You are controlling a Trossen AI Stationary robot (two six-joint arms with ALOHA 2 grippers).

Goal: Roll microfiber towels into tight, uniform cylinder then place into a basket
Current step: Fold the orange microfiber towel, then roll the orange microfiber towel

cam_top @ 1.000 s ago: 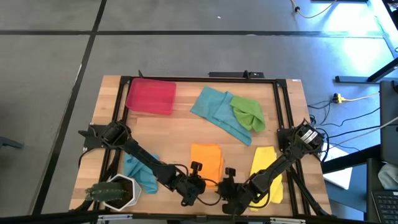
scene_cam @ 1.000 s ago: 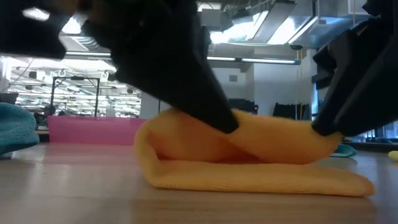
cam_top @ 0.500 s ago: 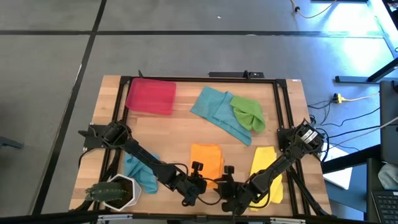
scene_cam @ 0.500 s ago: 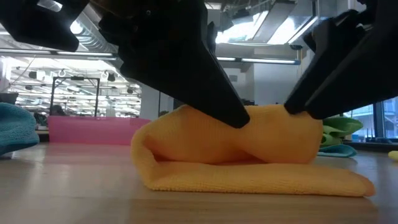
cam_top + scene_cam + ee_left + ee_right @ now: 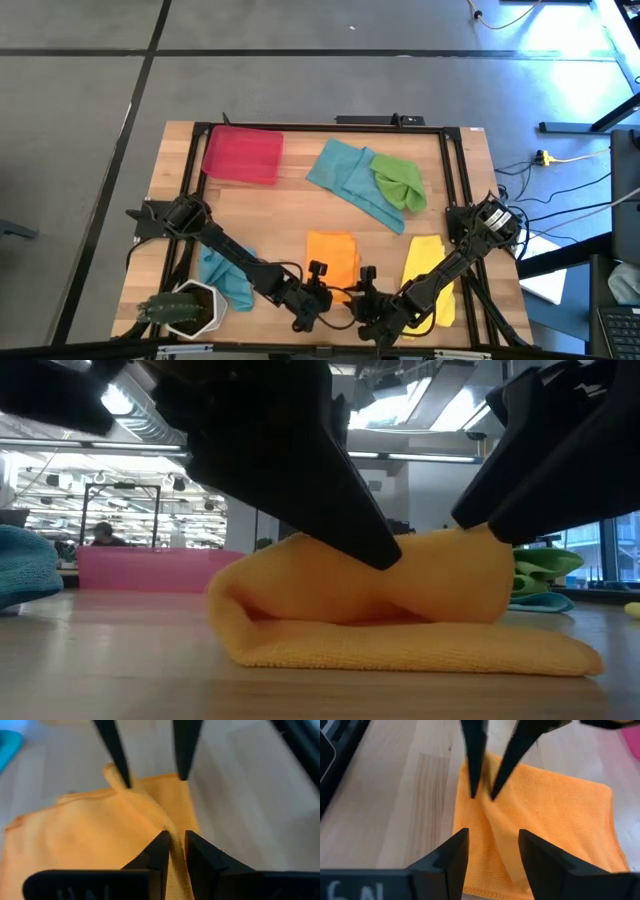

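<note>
**Desk:** Talk me through it. Where are your arms?

**Operator:** Both are down at the near edge of the table (image 5: 300, 215), meeting over the orange towel (image 5: 332, 260). My left gripper (image 5: 173, 851) has its fingers slightly parted around a raised ridge of the cloth at the towel's near edge. From the low view, that edge is lifted and curled over the flat layer beneath, a loose fold with a gap under it, not a tight roll.

**Desk:** And the right one?

**Operator:** My right gripper (image 5: 490, 855) is just beside the left, over the same near edge. Its fingers stand apart with orange cloth showing between them, gripping nothing that I can see.

**Desk:** The other cloths?

**Operator:** The yellow towel (image 5: 424, 262) lies flat under my right arm at the table's right side. One teal-blue towel (image 5: 345, 178) is spread in the far middle, with the green towel (image 5: 399, 181) bunched on its right end. The second teal-blue towel (image 5: 226, 275) is crumpled beside the white pot (image 5: 190, 308) with the plant, near left.

**Desk:** The basket?

**Operator:** The basket (image 5: 243, 155) sits at the far left corner, well apart from the orange towel, nothing in it.
</note>
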